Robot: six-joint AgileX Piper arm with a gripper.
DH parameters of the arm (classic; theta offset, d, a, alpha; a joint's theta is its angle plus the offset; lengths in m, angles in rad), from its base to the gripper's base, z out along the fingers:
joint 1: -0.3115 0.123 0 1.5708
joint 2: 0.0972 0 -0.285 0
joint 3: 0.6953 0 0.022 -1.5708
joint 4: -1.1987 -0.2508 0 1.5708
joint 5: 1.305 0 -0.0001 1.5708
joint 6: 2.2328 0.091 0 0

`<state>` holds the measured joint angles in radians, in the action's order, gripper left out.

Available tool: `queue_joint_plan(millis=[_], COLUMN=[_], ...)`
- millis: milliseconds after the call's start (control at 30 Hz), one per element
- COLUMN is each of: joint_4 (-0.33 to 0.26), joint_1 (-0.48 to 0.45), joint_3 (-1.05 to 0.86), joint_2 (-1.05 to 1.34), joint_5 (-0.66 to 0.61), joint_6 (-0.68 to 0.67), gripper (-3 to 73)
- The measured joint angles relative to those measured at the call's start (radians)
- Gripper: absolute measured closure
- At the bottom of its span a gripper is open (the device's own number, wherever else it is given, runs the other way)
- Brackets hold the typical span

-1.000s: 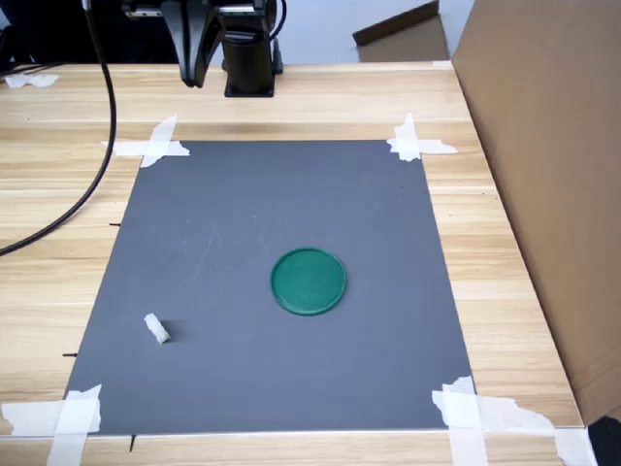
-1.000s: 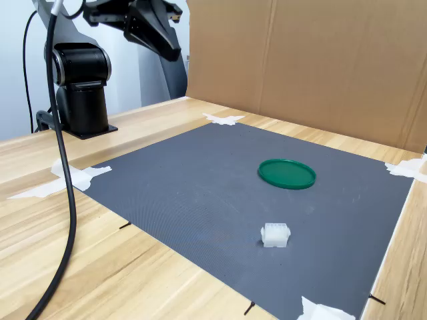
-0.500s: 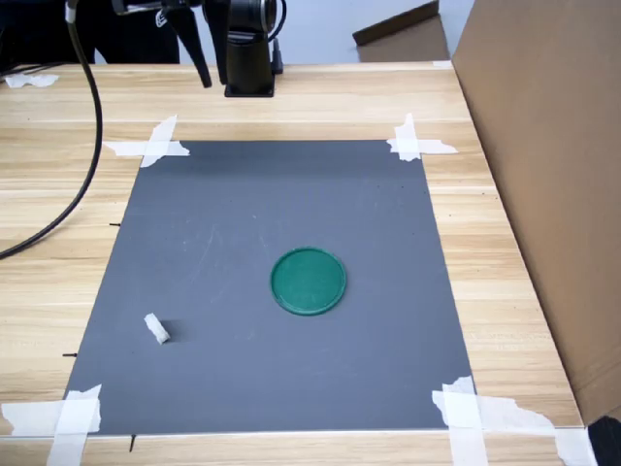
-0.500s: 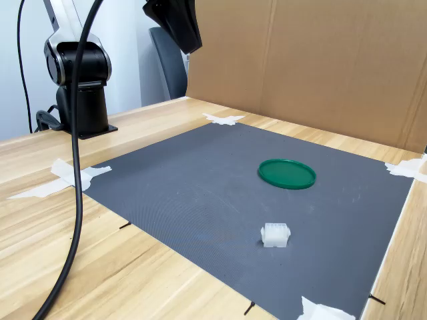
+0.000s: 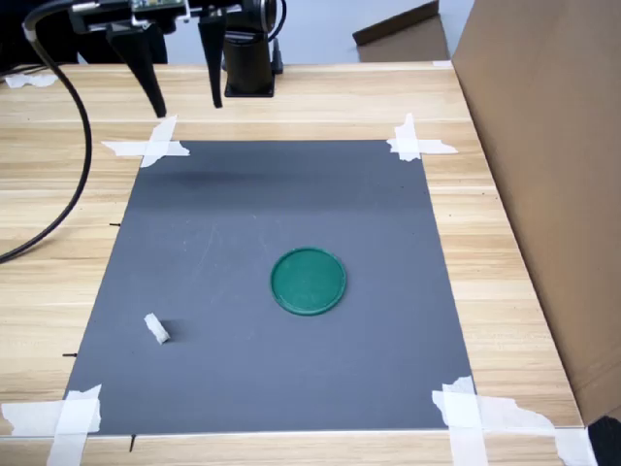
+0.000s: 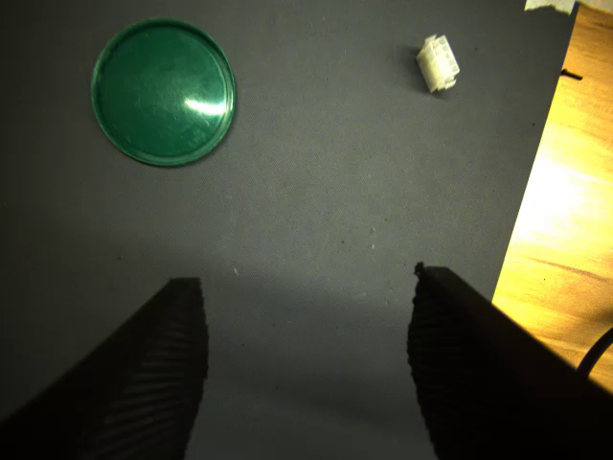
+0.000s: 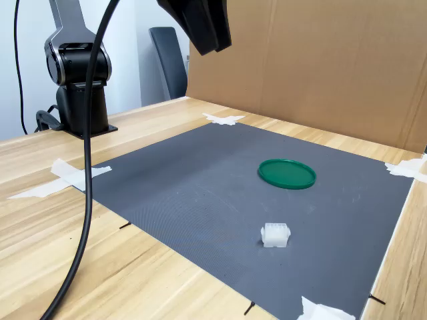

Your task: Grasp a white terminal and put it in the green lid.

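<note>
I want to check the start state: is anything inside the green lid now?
Nothing is inside the green lid; its whole inner face shows bare in the wrist view. The white terminal lies apart from it on the grey mat. What is under the lid cannot be seen.

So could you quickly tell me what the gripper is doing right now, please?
Gripper: open, holding nothing, up above the mat's far edge in the first exterior view; the terminal lies loose on the mat.
</note>
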<state>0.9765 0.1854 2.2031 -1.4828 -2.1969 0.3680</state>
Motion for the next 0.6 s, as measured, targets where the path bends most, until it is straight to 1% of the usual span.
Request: queue_joint_plan(millis=[33, 67, 233, 300, 367, 400, 433, 600], joint_4=[0.017, 0.036, 0.04, 0.063, 0.09, 0.117, 0.155, 0.173], joint_1=[0.0, 0.0, 0.0, 0.0, 0.0, 0.0, 0.0, 0.0], joint_3=[0.022, 0.079, 0.158, 0.203, 0.228, 0.243, 0.268, 0.32], joint_2=[-0.014, -0.081, -0.152, -0.185, -0.202, -0.219, -0.248, -0.302], joint_5=[-0.011, -0.067, -0.105, -0.115, -0.117, -0.117, -0.109, -0.121], joint_6=[0.0, 0.003, 0.014, 0.017, 0.019, 0.026, 0.043, 0.059], gripper=[15.8, 15.8, 15.7, 15.7, 15.7, 15.7, 15.7, 15.7])
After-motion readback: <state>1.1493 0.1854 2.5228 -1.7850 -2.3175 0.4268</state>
